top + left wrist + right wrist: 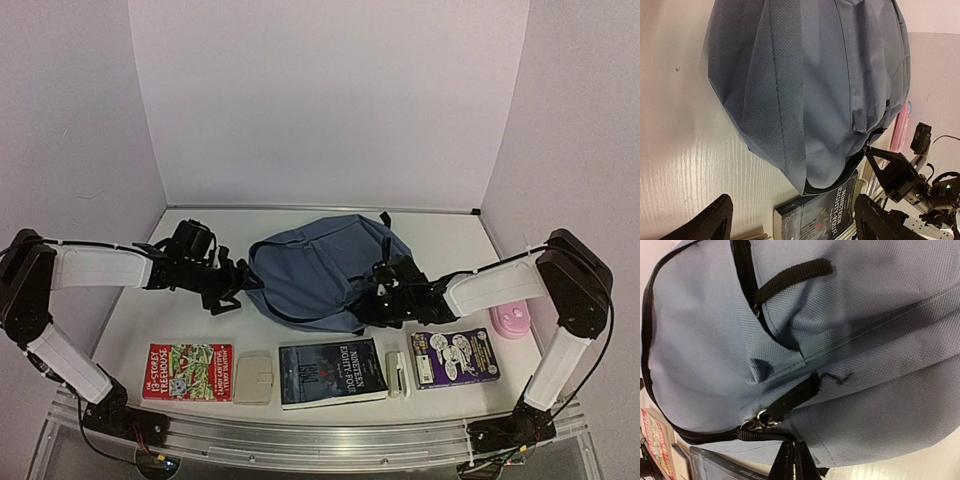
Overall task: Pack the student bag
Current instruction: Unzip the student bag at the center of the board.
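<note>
Packing has barely begun, by my reading: the one student bag [320,265] lies mid-table [450,240], zippers apparently closed. The left gripper [228,290] gapes just beside its left edge, and the right gripper [794,456] is clenched at its near right edge below a zipper pull [790,397], though I cannot tell whether it pinches anything. Still outside are three books [331,372], one pink pencil case [512,321], one beige pouch [254,378] and one small white item [397,374].

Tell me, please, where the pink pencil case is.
In the top view, the pink pencil case lies at the right, just beyond the purple book, beside the right arm.
</note>
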You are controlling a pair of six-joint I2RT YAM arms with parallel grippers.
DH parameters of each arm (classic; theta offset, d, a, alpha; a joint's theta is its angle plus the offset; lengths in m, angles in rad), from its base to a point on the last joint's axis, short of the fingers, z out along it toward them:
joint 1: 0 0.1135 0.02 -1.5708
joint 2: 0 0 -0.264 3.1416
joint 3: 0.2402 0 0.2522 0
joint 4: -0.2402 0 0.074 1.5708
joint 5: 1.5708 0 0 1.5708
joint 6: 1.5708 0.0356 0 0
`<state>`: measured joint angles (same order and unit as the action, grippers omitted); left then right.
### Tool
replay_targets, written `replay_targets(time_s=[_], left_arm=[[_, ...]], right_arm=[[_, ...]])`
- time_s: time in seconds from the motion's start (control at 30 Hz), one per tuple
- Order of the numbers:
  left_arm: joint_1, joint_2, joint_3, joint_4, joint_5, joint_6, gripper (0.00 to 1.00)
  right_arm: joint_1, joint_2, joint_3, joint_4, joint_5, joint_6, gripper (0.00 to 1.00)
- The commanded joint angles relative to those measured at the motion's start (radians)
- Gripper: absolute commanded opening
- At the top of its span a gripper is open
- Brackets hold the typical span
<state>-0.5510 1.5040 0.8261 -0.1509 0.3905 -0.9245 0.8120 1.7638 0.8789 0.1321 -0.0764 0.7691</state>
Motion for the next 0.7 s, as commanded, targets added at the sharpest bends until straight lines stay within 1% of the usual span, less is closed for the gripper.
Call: replay_targets(time_s=[0.0, 0.23, 0.37, 0.5, 0.67], left_arm=[[-0.006, 0.036, 0.021, 0.072, 0.014, -0.018, 0.78], [-0.01, 0.088, 0.035, 0.104, 0.017, -0.023, 0.65], [-0.013, 0.113, 0.044, 0.123, 0.021, -0.032, 0.58], [-0.017, 0.133, 0.048, 0.146, 0.026, -0.043, 0.54], [-0.022, 0.158, 0.053, 0.146, 0.031, -0.049, 0.48]], right_arm=[[0.0, -0.042, -0.022, 0.071, -0.031, 0.027, 0.0], [0.005, -0.102, -0.077, 0.116, -0.079, 0.045, 0.0], [0.018, -0.111, -0.081, 0.141, -0.136, 0.048, 0.0], [0.041, -0.11, -0.066, 0.156, -0.182, 0.049, 0.0], [0.064, -0.096, -0.054, 0.162, -0.195, 0.054, 0.0]])
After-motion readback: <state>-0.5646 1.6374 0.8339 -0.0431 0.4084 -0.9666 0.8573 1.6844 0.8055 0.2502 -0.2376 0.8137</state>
